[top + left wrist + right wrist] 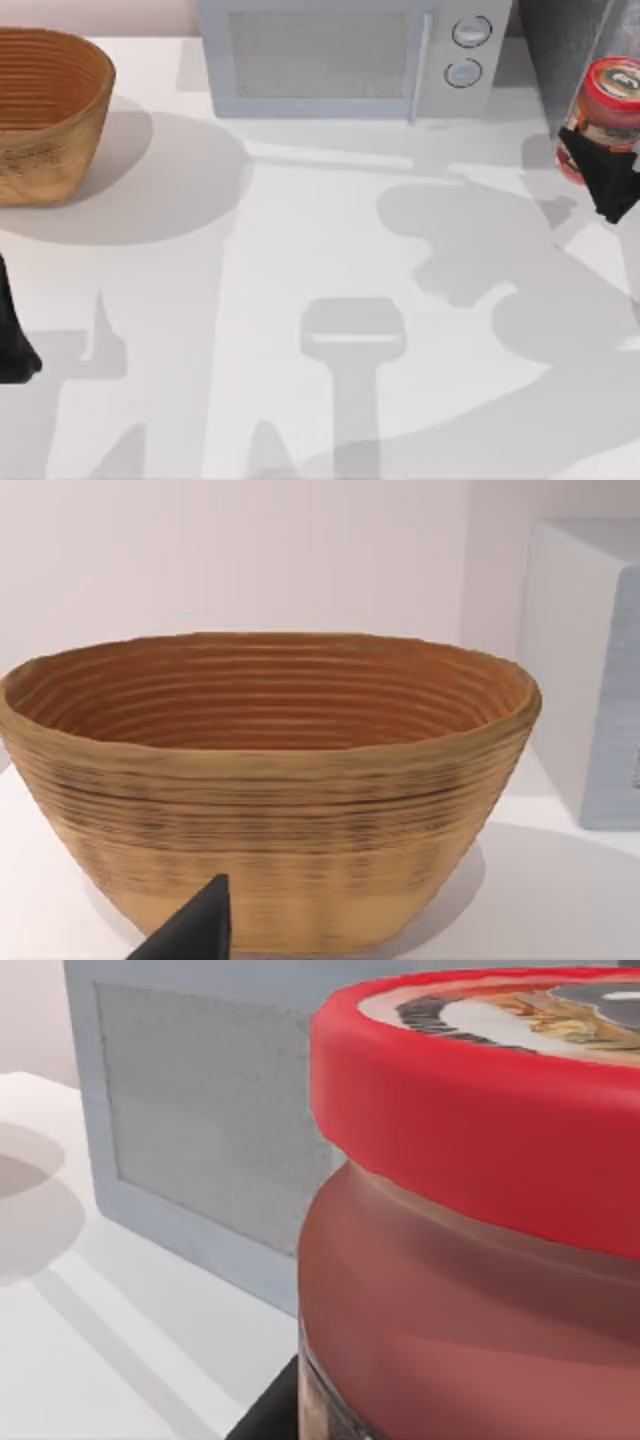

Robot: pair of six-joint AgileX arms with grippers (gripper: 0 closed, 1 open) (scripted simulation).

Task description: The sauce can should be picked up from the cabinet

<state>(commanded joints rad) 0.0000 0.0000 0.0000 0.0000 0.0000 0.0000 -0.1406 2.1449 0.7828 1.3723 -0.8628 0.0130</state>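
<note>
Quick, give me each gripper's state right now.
Left gripper: parked at the table's left edge, fingers cannot be told.
Right gripper: closed on the sauce can, beside the cabinet.

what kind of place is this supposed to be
Likely a rendered kitchen-style tabletop. A light grey microwave stands at the back of the white table, a woven basket at the left, and a dark cabinet at the right, where the right gripper is at the sauce can.

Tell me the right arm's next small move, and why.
Probably lift a little and draw away from the cabinet. The right claw looks closed around the sauce can, which sits close beside the cabinet, so clearing it seems safest. The left claw sits parked at the table's left edge.
</note>
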